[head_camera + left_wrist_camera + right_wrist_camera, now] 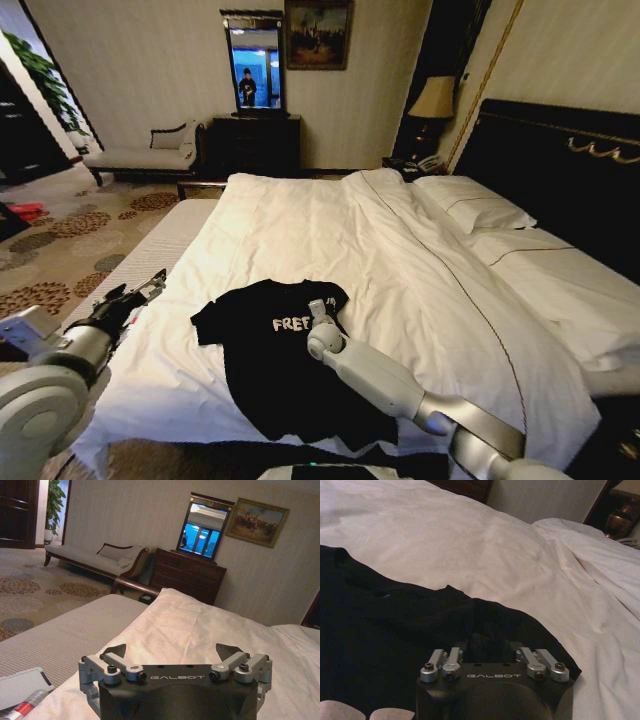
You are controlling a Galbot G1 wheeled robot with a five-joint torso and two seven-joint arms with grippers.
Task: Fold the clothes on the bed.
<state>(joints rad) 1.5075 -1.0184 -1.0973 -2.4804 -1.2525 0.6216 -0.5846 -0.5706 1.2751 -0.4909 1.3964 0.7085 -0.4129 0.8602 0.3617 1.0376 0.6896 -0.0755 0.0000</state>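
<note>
With the right gripper [492,647] closing on it at 3 o'clock, the black cotton T-shirt [270,355] awaits folding leftward; the left gripper [175,655] is held open.

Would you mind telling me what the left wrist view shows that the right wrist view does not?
Only the left wrist view shows the left gripper, open above the white duvet and off the shirt, plus the chaise bench and mirror. Only the right wrist view shows the right gripper down on the black T-shirt, with fabric between its fingers. Both show the bed's duvet.
</note>
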